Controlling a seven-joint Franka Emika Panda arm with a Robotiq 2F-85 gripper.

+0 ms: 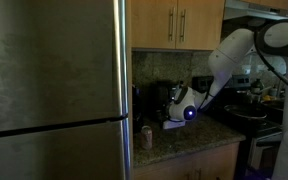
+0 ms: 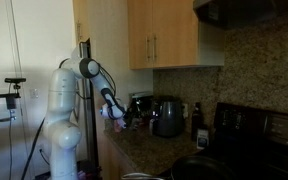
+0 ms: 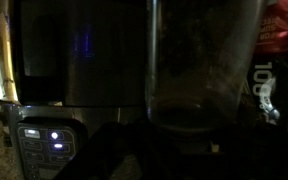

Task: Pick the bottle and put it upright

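A small pinkish bottle or can (image 1: pixel 147 137) stands on the granite counter close to the fridge. My gripper (image 1: pixel 185 111) hangs low over the counter to its right, in front of a black appliance (image 1: pixel 159 100), with a blue light glowing on it. It also shows in an exterior view (image 2: pixel 120 114), by the counter's far end. The wrist view is very dark. It shows a clear glass container (image 3: pixel 204 60) straight ahead and a dark bag with white print (image 3: pixel 264 85) at the right. The fingers are lost in shadow, and I cannot tell whether they hold anything.
A steel fridge (image 1: pixel 54 80) fills the left. A dark kettle or coffee maker (image 2: pixel 167 115) and a dark bottle (image 2: pixel 197 120) stand against the backsplash. An appliance panel with lit buttons (image 3: pixel 44 140) is close at the left. Wood cabinets (image 1: pixel 179 22) hang above; a stove (image 1: pixel 254 115) is beside the arm.
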